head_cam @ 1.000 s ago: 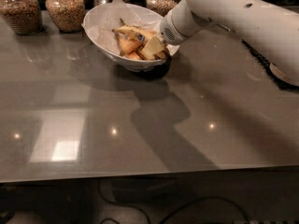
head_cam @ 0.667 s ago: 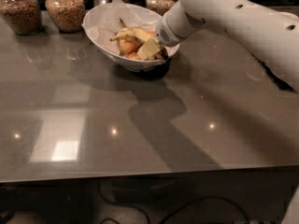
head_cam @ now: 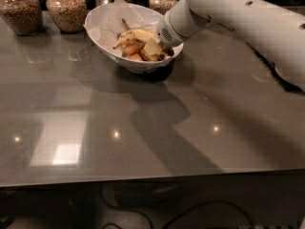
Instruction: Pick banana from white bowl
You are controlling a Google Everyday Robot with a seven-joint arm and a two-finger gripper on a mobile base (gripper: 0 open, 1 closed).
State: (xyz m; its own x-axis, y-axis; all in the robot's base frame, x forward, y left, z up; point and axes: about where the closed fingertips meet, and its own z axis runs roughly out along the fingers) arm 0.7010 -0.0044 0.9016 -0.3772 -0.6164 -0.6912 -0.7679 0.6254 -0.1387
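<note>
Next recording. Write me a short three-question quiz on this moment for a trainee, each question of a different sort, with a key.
1. True or false: the gripper is down inside the white bowl, among the fruit.
2. Where does the banana lie? A) in the white bowl B) on the floor C) lifted high in the air
3. Fill in: the white bowl is lined with crumpled white ___.

Key: 1 true; 2 A; 3 paper.
</note>
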